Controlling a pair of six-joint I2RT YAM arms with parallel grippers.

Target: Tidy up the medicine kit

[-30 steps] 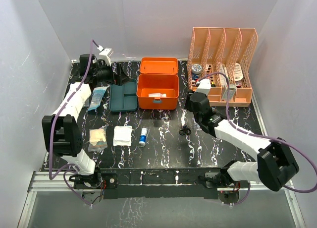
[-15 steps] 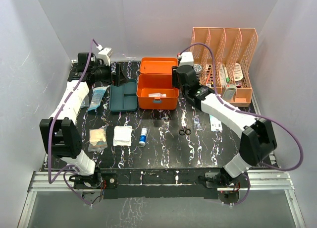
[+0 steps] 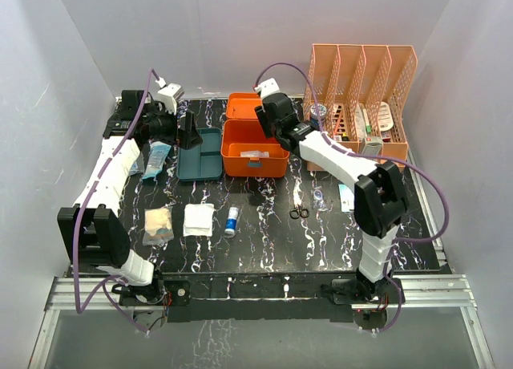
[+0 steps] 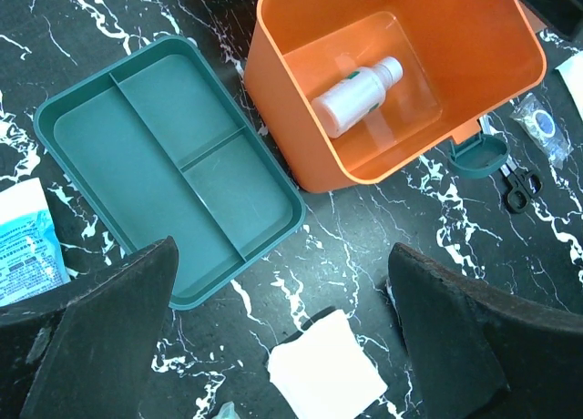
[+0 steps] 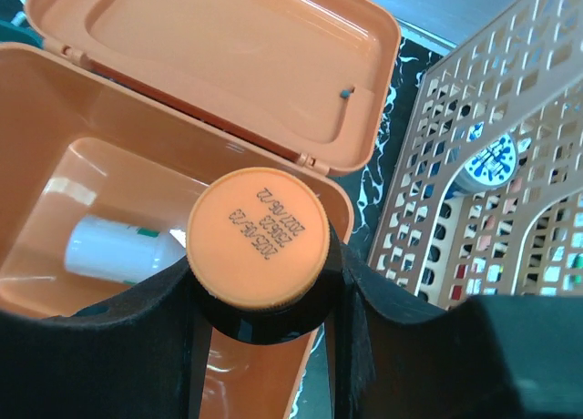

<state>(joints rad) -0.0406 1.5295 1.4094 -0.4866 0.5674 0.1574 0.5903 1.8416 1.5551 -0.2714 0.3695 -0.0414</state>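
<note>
Medicine kit [image 3: 240, 168], long axis left-right, lid [image 3: 256, 106] back, latch [image 3: 255, 162] nearward; right hand [image 5: 262, 321] around orange-capped bottle [image 5: 258, 250], left hand [image 4: 282, 264] wide, empty.

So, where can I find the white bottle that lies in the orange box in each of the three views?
Top external: white bottle is a pale spot inside the open medicine kit, upper centre.
Left wrist: upper centre, lying slanted on the kit floor.
Right wrist: lower left, left of the orange round container held by the right gripper.
Shared landmark: the kit's orange walls.
</note>
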